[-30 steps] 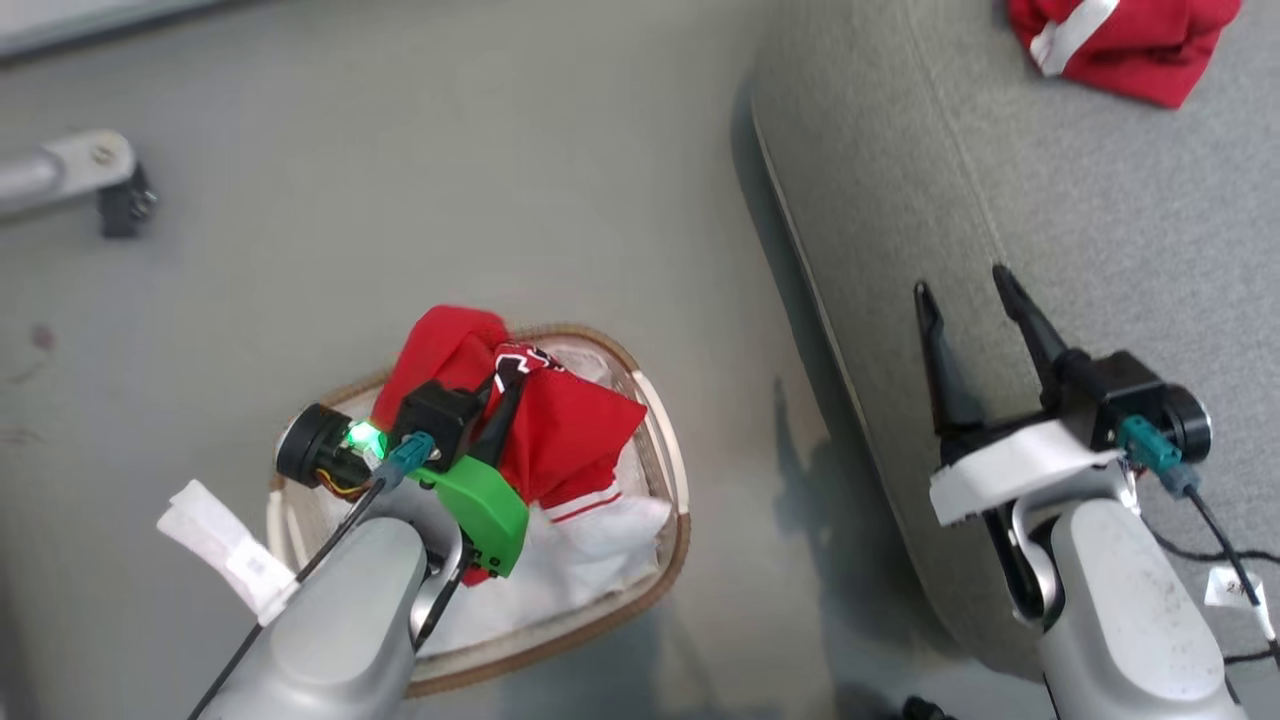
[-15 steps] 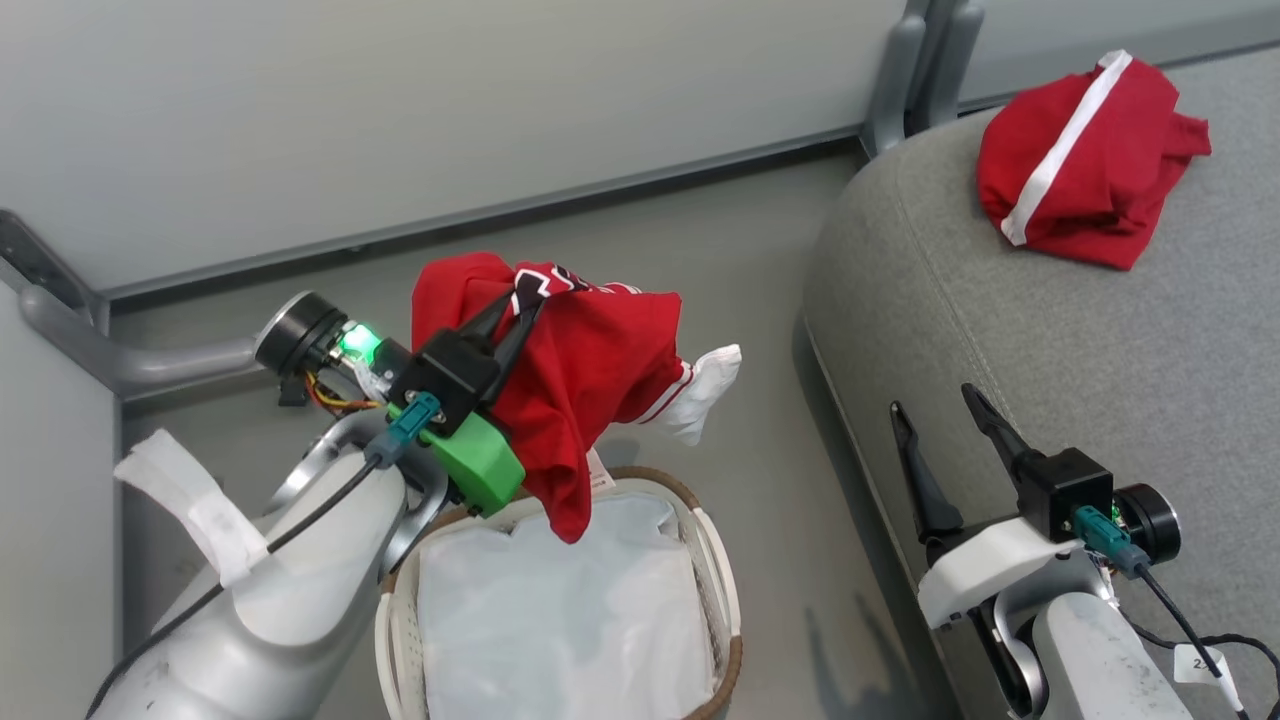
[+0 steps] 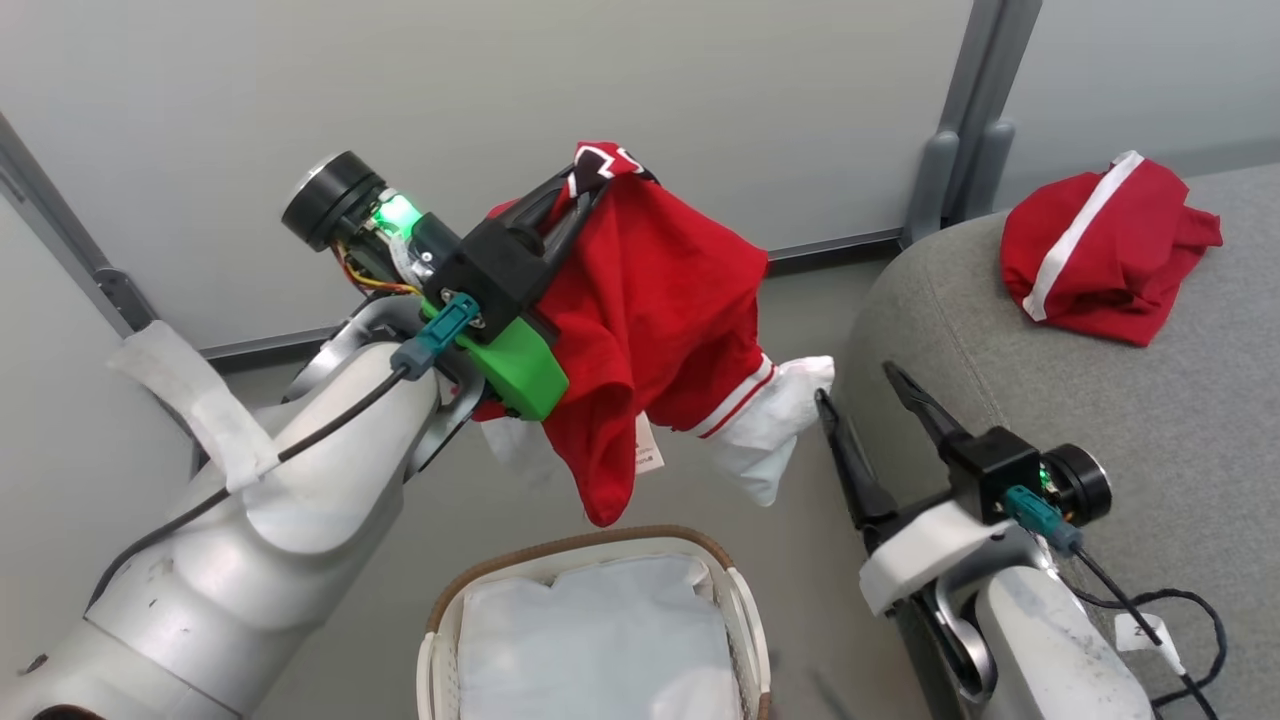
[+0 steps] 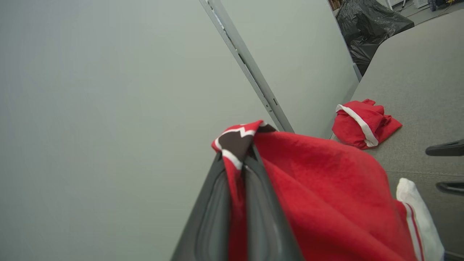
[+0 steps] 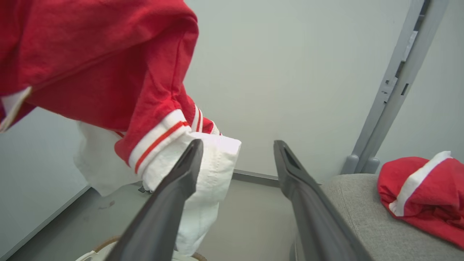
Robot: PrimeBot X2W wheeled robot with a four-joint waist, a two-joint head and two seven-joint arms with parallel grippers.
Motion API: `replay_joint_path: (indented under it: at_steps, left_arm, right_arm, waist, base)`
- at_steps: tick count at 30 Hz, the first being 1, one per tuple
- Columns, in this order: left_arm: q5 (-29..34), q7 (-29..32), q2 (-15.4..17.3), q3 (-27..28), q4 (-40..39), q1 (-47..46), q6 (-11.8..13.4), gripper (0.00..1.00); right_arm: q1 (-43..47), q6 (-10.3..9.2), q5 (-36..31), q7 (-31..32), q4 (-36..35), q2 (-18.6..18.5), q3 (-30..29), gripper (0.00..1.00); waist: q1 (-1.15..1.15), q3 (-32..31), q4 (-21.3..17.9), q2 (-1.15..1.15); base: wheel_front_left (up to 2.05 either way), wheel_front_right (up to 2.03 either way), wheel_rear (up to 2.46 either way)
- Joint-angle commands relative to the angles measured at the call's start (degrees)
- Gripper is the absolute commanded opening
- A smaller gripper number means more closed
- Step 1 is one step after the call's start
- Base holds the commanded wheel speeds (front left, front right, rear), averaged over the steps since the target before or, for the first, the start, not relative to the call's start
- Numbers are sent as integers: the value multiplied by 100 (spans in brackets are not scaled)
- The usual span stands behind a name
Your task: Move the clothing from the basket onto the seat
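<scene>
My left gripper (image 3: 580, 190) is shut on the red jersey (image 3: 650, 310), pinching it at its black, white-edged number patch (image 4: 235, 139). The jersey hangs in the air above the basket (image 3: 745, 610), its white-cuffed sleeve (image 3: 770, 425) dangling. Inside the white basket with the brown rim lies the white liner (image 3: 590, 640). The other red garment (image 3: 1095, 250), with a broad white stripe, lies crumpled on the grey seat (image 3: 1150, 400). My right gripper (image 3: 860, 385) stands open over the seat's left edge, close to the sleeve (image 5: 210, 163).
A pale partition wall (image 3: 650, 80) with a grey post (image 3: 960, 130) stands behind. Grey floor (image 3: 800, 290) runs between basket and seat. A black cable (image 3: 1170, 610) lies on the seat near my right arm.
My left gripper has lifted the jersey out of the basket and higher. The head camera has tilted up, shifting the whole picture. The right gripper stays open.
</scene>
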Motion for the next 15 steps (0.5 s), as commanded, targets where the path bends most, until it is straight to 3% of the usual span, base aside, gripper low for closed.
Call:
replay_joint_path:
  at_steps: [1, 15]
  left_arm:
    - [-38, -2, -58, -50, -37, -139, 4, 0]
    - [-175, -2, -413, -582, -203, -375, 4, 0]
  right_arm:
    - [-126, -6, -13, -11, 44, -17, 112, 100]
    - [-1403, -6, 30, -11, 1384, -21, 1154, 100]
  waist:
    - [1, -56, 74, 0]
    - [1, -161, 325, 0]
  base:
    - [0, 0, 0]
    - [0, 0, 0]
